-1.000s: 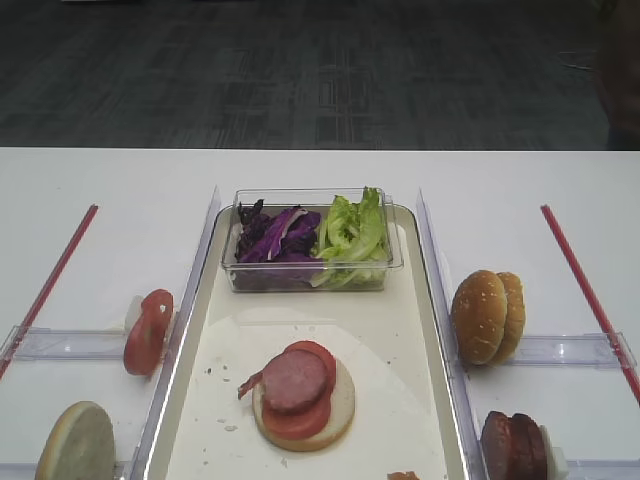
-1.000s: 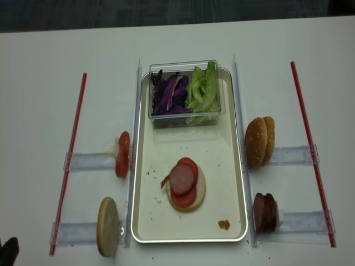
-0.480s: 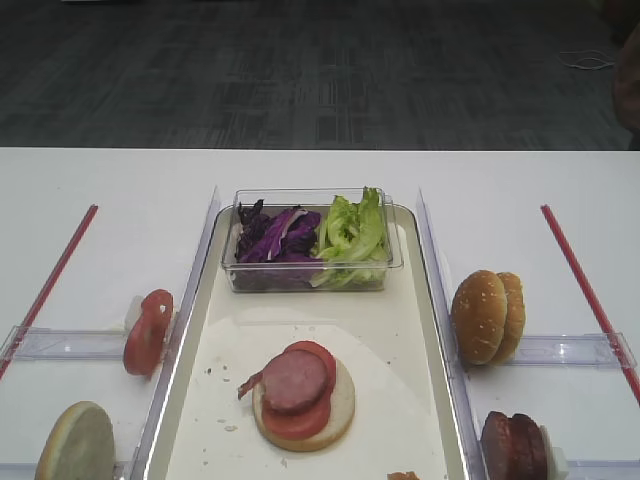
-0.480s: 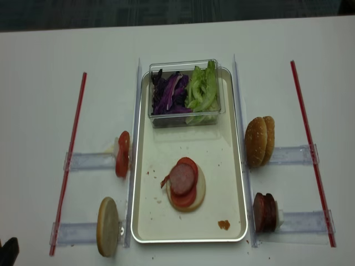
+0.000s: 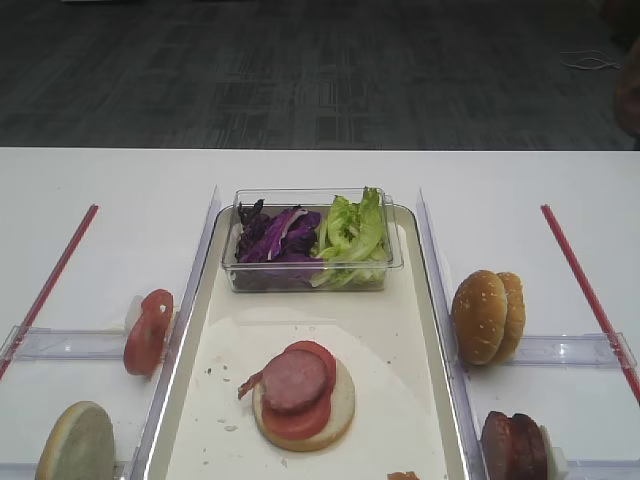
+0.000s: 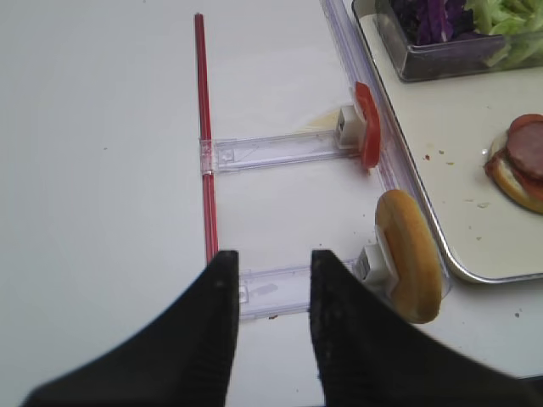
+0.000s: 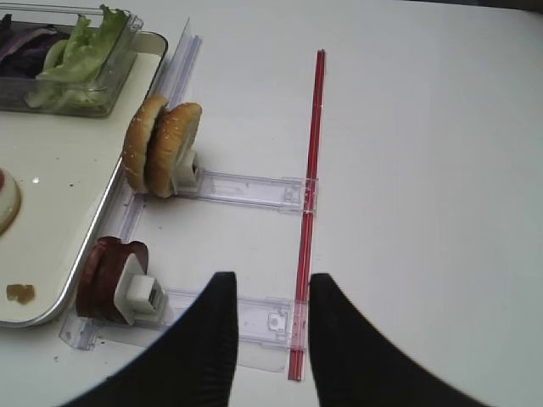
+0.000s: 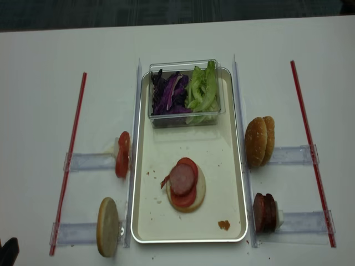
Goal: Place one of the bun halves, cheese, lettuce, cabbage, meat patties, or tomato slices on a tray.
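Both grippers hovering, holding nothing.
Your right gripper (image 7: pixel 267 339) and left gripper (image 6: pixel 270 326) are hanging apart-jawed beside the tray (image 8: pixel 236 166).

White table (image 8: pixel 44 55) w/ tray (image 8: pixel 145 221), red strips (image 8: pixel 69 160).

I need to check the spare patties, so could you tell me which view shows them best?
The right wrist view: the meat patties stand upright nearby, unblocked. The realsense view shows them small; the other high view crops them; the left wrist misses them.

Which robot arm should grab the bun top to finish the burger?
Probably the right: the seeded bun halves stand on its side of the tray, just ahead of the right arm's fingers, which hold nothing.
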